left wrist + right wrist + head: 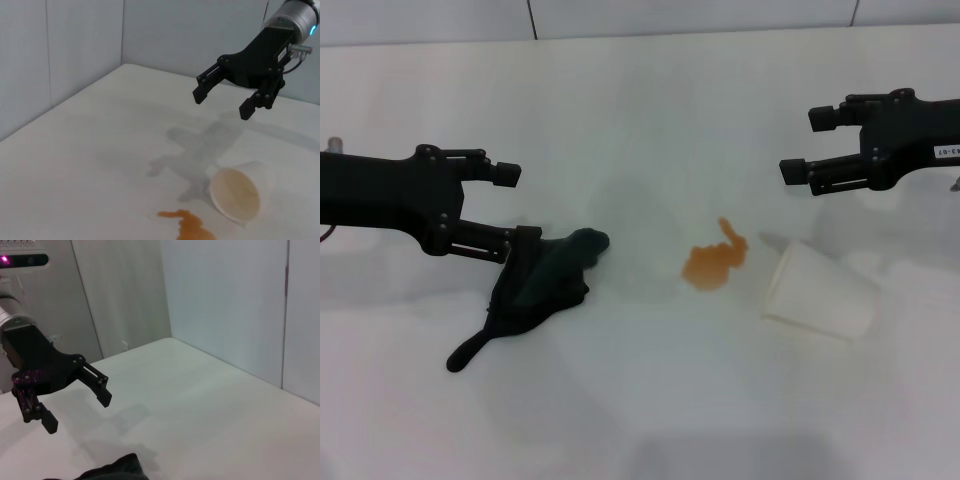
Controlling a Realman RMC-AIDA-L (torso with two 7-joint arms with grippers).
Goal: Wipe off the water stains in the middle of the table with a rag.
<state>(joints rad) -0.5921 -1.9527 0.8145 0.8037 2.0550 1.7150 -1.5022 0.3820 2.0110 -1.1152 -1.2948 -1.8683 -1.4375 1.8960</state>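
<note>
The water stains [713, 262] form an orange-brown blotch in the middle of the white table [650, 120]; they also show in the left wrist view [187, 225]. The dark rag [545, 285] lies crumpled on the table left of the blotch, its tail pointing toward the front left. It shows partly in the right wrist view [117, 470]. My left gripper [515, 207] is open and empty, just behind the rag, its nearer finger over the rag's edge. It also shows in the right wrist view [77, 411]. My right gripper [807, 143] is open and empty, raised at the back right; it also shows in the left wrist view [223, 103].
A white paper cup [818, 290] lies on its side just right of the blotch, its mouth toward it; it also shows in the left wrist view [235, 194]. Grey wall panels [75, 45] stand along the table's far edges.
</note>
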